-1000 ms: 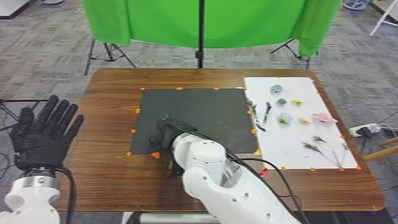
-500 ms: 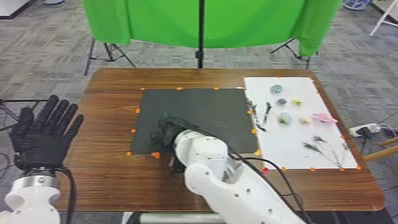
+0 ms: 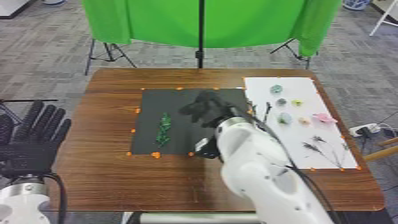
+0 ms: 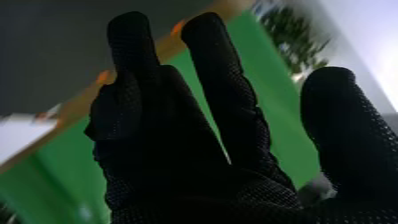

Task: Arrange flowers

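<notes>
Head view looks forward, down; wrist view sits close behind the right hand (image 3: 210,108).
Both catch the far green cloth (image 3: 258,25).

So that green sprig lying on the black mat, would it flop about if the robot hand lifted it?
Probably not much: the green sprig lies nearly straight along the black mat, which hints at a fairly stiff stem. It looks thin, so I'd guess it's very light. The small leaves sticking out along it would likely keep it from rolling easily.
</notes>
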{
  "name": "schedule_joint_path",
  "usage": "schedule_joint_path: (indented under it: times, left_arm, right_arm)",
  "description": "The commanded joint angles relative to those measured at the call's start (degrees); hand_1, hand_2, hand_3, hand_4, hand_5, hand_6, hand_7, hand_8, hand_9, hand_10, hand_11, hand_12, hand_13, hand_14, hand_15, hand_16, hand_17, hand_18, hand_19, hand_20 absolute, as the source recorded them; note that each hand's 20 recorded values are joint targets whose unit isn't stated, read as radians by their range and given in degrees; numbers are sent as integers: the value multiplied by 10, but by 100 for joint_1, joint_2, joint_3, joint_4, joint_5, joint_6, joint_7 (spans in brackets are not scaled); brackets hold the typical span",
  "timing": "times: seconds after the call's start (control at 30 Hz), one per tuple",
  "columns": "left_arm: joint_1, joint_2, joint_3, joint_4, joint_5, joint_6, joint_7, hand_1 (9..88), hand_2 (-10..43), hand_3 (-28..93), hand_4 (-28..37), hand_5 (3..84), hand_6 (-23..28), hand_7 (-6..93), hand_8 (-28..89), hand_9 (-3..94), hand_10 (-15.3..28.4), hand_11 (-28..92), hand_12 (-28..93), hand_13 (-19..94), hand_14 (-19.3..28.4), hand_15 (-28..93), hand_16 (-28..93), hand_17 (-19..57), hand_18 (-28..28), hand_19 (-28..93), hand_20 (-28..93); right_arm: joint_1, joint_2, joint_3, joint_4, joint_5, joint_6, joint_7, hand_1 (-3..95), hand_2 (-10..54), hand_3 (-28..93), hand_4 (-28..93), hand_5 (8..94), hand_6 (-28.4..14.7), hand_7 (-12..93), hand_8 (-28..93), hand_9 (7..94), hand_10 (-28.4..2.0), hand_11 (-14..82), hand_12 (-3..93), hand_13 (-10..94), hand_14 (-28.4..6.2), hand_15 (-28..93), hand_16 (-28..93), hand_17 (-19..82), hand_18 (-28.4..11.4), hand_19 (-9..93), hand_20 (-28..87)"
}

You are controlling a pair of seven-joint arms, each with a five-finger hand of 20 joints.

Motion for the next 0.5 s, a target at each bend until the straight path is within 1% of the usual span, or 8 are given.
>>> schedule_joint_path:
  times: [0.03,0.1,0.2,0.27,0.37,0.43,0.5]
  left_arm:
    - [273,-121,-99,-57,3,-171,81,168,156,700,-283,406,74,56,-86,355,122,118,84,299,110,106,-4,-40,121,247,120]
    - [302,-143,-102,-69,2,-181,98,164,155,705,-283,406,74,55,-85,354,123,117,86,298,110,106,-3,-41,121,246,120]
    - [308,-161,-100,-75,30,-130,66,173,144,713,-283,406,75,55,-84,354,123,116,88,297,111,106,-2,-42,122,246,121]
    - [344,-169,-111,-94,24,-93,58,181,137,719,-283,406,76,54,-84,354,124,116,89,297,111,107,-2,-42,122,246,121]
    - [328,-173,-114,-87,37,-63,22,198,128,727,-283,407,77,54,-83,356,126,118,90,297,111,108,-1,-43,122,247,122]
    - [382,-187,-136,-110,34,-56,37,204,126,727,-283,408,78,54,-83,356,125,120,91,297,111,109,-1,-44,122,248,123]
    - [406,-191,-145,-120,27,-39,29,208,125,728,-283,408,78,55,-83,357,126,122,92,298,111,111,-1,-44,123,249,123]
  right_arm:
    - [-865,1064,1598,-569,-336,344,290,222,80,775,-198,720,-109,150,-85,525,-260,59,107,586,-220,452,173,339,-283,923,332]
    - [-1183,1263,1997,-644,-578,466,349,230,66,768,-197,701,-113,122,-89,533,-258,61,111,586,-219,460,173,337,-283,923,332]
    - [-1645,1457,2596,-638,-823,514,547,243,33,761,-197,674,-114,99,-88,548,-253,68,119,586,-216,484,179,336,-284,924,334]
    - [-1912,1534,2960,-578,-936,415,648,253,15,755,-198,660,-115,89,-87,558,-250,75,126,584,-214,502,183,335,-283,924,335]
    - [-2295,1616,3339,-447,-1182,297,821,278,-41,753,-211,640,-114,84,-84,567,-249,91,143,574,-213,539,191,326,-281,923,339]
    - [-2444,1612,3515,-348,-1272,0,901,298,-82,753,-229,629,-116,84,-84,558,-248,113,166,552,-216,580,208,313,-281,917,348]
    - [-2635,1637,3654,-276,-1262,39,990,308,-94,753,-248,621,-119,85,-85,552,-250,143,178,527,-219,625,214,305,-281,909,360]
